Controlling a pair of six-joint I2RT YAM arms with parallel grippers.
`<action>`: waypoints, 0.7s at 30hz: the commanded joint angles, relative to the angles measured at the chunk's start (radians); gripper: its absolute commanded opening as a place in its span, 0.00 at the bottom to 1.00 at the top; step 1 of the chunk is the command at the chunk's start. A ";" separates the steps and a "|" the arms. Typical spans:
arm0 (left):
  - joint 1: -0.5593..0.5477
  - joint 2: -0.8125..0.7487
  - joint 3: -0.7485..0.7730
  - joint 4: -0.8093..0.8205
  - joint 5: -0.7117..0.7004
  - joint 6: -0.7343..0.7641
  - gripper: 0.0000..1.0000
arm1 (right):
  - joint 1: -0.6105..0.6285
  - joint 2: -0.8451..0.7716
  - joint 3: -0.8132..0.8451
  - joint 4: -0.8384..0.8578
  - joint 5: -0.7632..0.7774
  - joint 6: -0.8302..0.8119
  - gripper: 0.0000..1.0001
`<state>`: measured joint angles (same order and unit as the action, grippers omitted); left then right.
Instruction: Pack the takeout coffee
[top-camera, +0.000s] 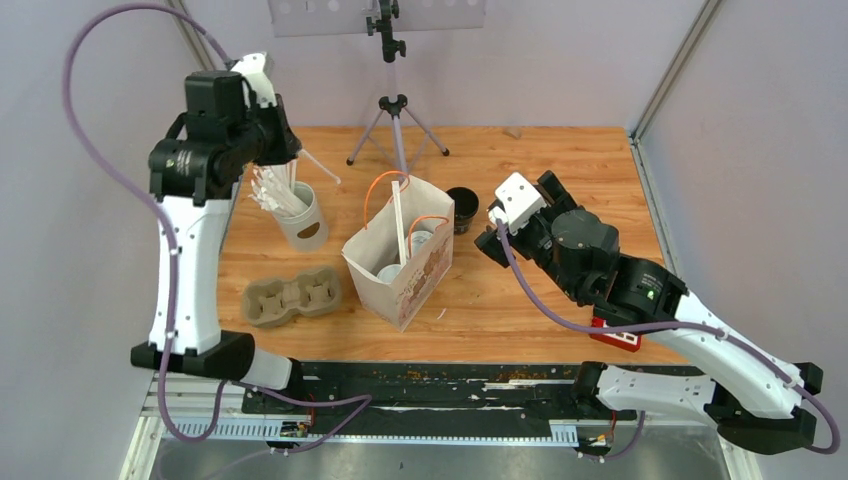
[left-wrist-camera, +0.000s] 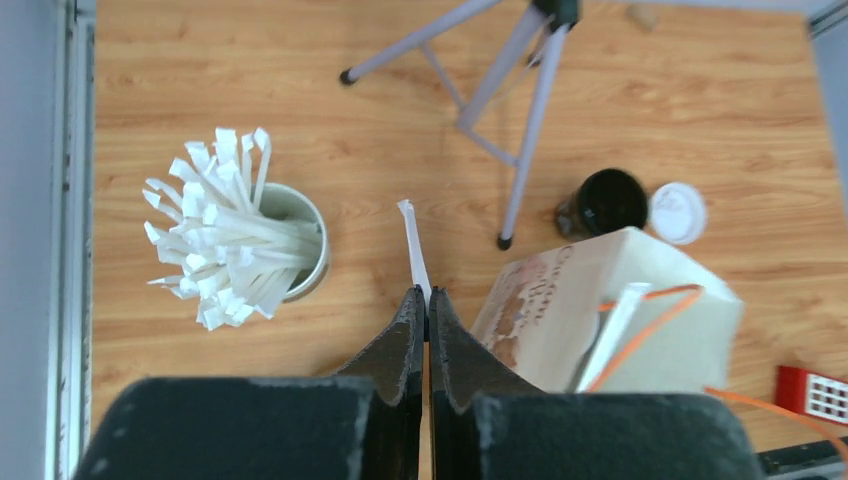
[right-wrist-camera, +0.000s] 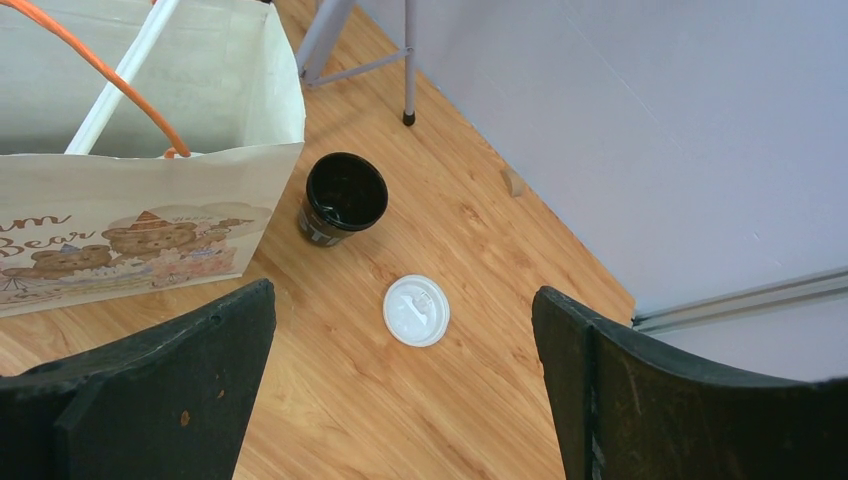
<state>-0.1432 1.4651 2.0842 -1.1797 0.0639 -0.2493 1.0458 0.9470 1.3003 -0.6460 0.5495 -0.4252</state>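
**Figure. Top view, with the two wrist views as insets.** Clock directions are read on the top view, with 12 o'clock at the far wall.

- **Bag.** An open paper bag (top-camera: 400, 275) with orange handles stands at the centre of the worktop (top-camera: 560, 160). Two round white lids (top-camera: 421, 241) show inside it, judged to be cups already packed. A bagged straw (top-camera: 400, 215) leans out of its mouth.
- **Loose cup.** Just beside the bag at 2 o'clock, an uncapped black cup (right-wrist-camera: 345, 197) stands upright. Its loose lid (right-wrist-camera: 417, 311) lies flat on the wood nearby, apart from the rim. This cup is the one cup of the order outside the bag.
- **Right pincer.** The right pincer (right-wrist-camera: 405, 400) hangs above the cup and lid. Its jaws are spread wide with nothing between them, a posture that suits a descent on either one.
- **Left pincer.** The left pincer (left-wrist-camera: 426, 300) stands high at 10 o'clock, over the white cup of straws (top-camera: 300, 215). Its jaws are pressed together on one end of a held straw (left-wrist-camera: 413, 250), which points away from the wrist. Gripped by one end, the straw can be lowered lengthwise into the bag.
- **Other items.** The brown pulp carrier (top-camera: 292, 297) lies at 8 o'clock with nothing in it. A tripod (top-camera: 397, 125) stands at 12 o'clock.

**Judgement.** Capping and bagging the last cup remain to be done. The thin straw may slip from so small a hold, and a nudge could tip the light bag.
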 joint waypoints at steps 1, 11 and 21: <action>-0.001 -0.076 0.099 0.024 0.100 -0.043 0.02 | -0.001 0.015 0.030 0.045 -0.022 -0.012 1.00; -0.001 -0.161 0.256 0.026 0.334 -0.113 0.02 | -0.001 0.059 0.057 0.041 -0.049 -0.023 1.00; -0.001 -0.320 -0.059 0.462 0.603 -0.286 0.04 | -0.001 0.083 0.077 0.043 -0.058 -0.043 1.00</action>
<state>-0.1432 1.1603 2.1082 -0.9241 0.5198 -0.4473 1.0458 1.0328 1.3342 -0.6453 0.4950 -0.4549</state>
